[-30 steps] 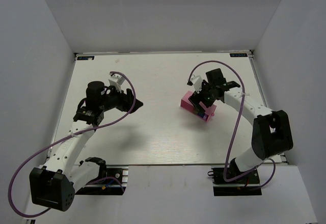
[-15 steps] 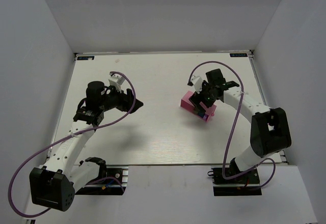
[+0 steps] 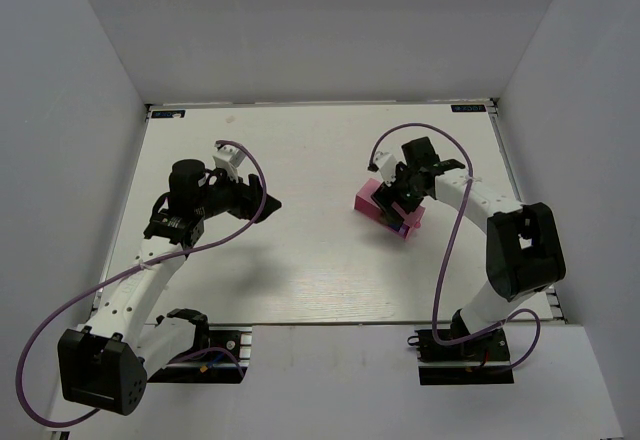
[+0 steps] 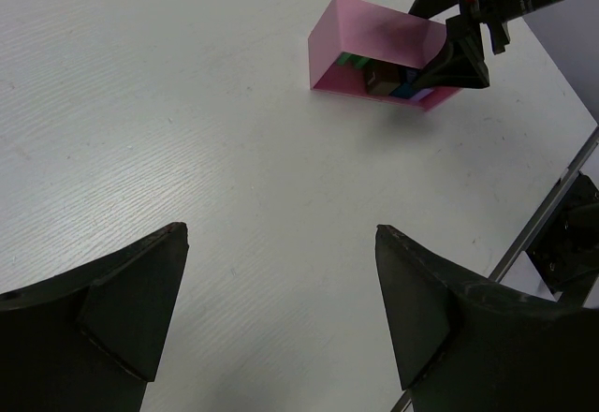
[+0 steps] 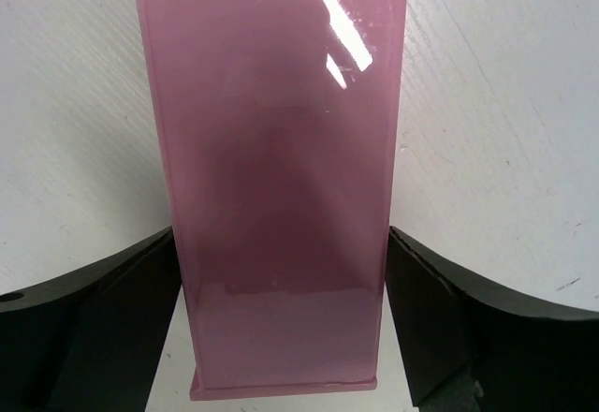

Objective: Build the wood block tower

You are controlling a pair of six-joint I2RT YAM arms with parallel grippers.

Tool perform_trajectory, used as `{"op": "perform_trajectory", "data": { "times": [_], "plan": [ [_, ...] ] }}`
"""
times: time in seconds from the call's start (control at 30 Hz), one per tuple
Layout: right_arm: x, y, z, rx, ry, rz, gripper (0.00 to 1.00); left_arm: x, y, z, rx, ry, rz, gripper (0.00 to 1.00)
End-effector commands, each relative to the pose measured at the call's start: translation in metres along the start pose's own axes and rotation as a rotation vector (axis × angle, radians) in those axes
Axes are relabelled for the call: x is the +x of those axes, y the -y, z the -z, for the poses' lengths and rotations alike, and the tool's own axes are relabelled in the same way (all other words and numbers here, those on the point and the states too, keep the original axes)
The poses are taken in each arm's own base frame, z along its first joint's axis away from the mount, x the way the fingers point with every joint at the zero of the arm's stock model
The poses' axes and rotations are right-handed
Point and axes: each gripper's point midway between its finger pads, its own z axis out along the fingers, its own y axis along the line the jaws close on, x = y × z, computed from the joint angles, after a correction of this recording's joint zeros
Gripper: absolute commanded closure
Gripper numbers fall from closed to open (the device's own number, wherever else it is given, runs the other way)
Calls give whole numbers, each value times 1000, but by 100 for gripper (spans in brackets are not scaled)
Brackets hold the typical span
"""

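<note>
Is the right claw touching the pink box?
Cannot tell. In the right wrist view the right gripper straddles the pink tray, its fingers close beside both walls; no gap or contact shows plainly.

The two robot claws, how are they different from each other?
The left gripper has nothing between its fingers, only bare table; the right gripper has the pink tray between its fingers. The left gripper is far from the tray; the right gripper is right at it. Both have their fingers spread wide.

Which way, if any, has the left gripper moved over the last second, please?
No move: the left gripper sits where it was, judged against the table's far edge.
</note>
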Motion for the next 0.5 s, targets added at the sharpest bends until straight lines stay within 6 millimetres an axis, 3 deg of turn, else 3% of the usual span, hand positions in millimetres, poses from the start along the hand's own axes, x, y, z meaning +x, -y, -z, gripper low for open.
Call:
{"op": "perform_trajectory", "data": {
  "times": [0.0,0.3,0.37,0.47],
  "plan": [
    [-5,4,1,4,18,-2,14,-12,10,5,33,39,-35,9],
    [-5,2,-1,-12,18,-3,26,-12,10,5,33,39,-35,9],
    [-4,2,-1,-14,14,-5,13,-12,10,5,33,39,-35,9],
    [-8,2,0,-21,23,-3,10,-12,12,5,42,37,-36,9]
  ]
}}
